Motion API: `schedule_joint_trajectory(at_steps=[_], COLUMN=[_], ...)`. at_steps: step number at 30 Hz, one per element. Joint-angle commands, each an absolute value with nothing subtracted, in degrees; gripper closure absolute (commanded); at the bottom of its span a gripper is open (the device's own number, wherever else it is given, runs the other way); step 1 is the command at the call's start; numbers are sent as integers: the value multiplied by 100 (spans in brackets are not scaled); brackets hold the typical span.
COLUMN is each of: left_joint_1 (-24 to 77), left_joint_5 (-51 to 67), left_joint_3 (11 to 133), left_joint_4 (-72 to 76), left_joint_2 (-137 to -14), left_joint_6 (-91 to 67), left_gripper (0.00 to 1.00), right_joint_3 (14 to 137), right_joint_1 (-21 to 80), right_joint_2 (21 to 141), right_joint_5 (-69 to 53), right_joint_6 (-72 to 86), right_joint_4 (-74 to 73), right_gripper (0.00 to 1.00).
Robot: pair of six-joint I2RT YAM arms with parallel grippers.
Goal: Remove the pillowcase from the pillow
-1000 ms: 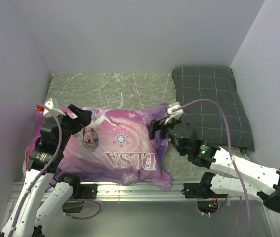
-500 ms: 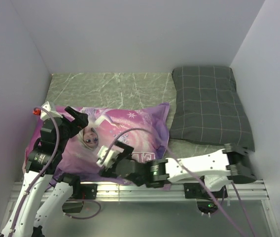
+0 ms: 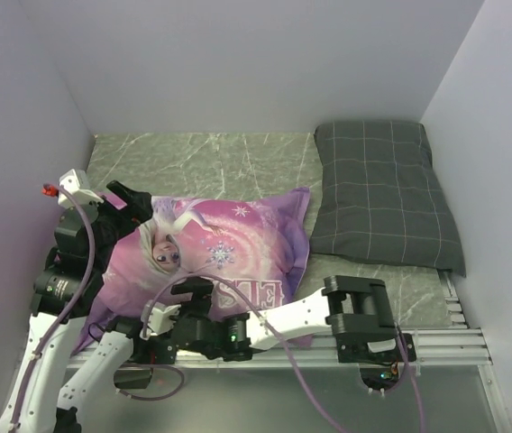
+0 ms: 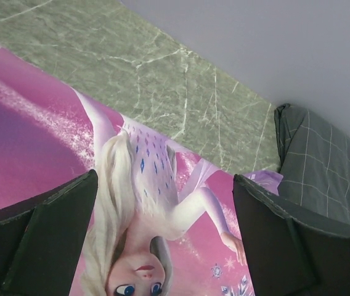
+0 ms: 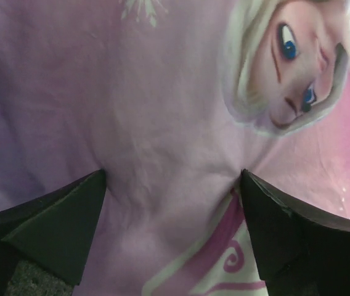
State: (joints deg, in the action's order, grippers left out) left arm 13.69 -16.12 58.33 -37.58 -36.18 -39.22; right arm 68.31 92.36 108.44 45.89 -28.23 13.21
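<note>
The pink-purple pillowcase [image 3: 238, 244] with the cartoon girl and "ELSA" print lies at the near left of the table, plump and filled. The white pillow is hidden inside it. My left gripper [image 3: 135, 202] hovers over the case's far left end, open; the left wrist view shows its fingers [image 4: 39, 237] apart above the girl print [image 4: 144, 209]. My right gripper [image 3: 187, 294] is at the near left part of the case. It is open, and its fingertips [image 5: 98, 182] press into the fabric [image 5: 169, 123], which puckers between them.
A dark grey checked pillow [image 3: 382, 194] lies at the back right against the wall. White walls enclose the marbled tabletop [image 3: 202, 158] on three sides. My right arm [image 3: 301, 314] stretches along the near edge in front of the case.
My right arm has swung from the case's right end across the near edge to its near left part. My left gripper has shifted a little left and back.
</note>
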Motion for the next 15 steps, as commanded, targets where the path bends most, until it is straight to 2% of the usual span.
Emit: schedule_joint_trajectory(at_steps=[1,4,5,7,8,9,13,15], left_joint_1=[1380,1380,1380,1380,1380,1380,1380,1380], left_joint_5=[-1565,-1415,-1380,-1248,-1187,-1091,-923,-844], left_joint_3=[6152,6301,6345,6485,6539,6591,7003,7189], left_joint_4=[-3647,-3639,-3647,-3647,-3647,-3647,-3630,-3578], left_joint_2=[-3665,-3674,-3683,-3700,-3700,-3709,-3735,-3718], left_joint_6=[-3657,-3560,-3533,-3455,-3419,-3384,-3129,-3015], left_gripper=[4,6,6,8,10,10,14,15], right_joint_3=[7057,7172,7224,7391,7435,7557,8268,9137], right_joint_1=[9080,8913,8869,8746,8710,8684,8421,8315], right_joint_2=[11091,11215,11241,11206,11076,10987,10442,10257], right_joint_5=[5168,5369,5414,5441,5388,5283,4127,3719], right_joint_6=[-3304,-3471,-3550,-3551,-3472,-3367,-2533,-2049], right_joint_4=[2161,2302,2320,2198,2136,1840,451,-565], right_gripper=[8,27,46,75,93,100,100,100])
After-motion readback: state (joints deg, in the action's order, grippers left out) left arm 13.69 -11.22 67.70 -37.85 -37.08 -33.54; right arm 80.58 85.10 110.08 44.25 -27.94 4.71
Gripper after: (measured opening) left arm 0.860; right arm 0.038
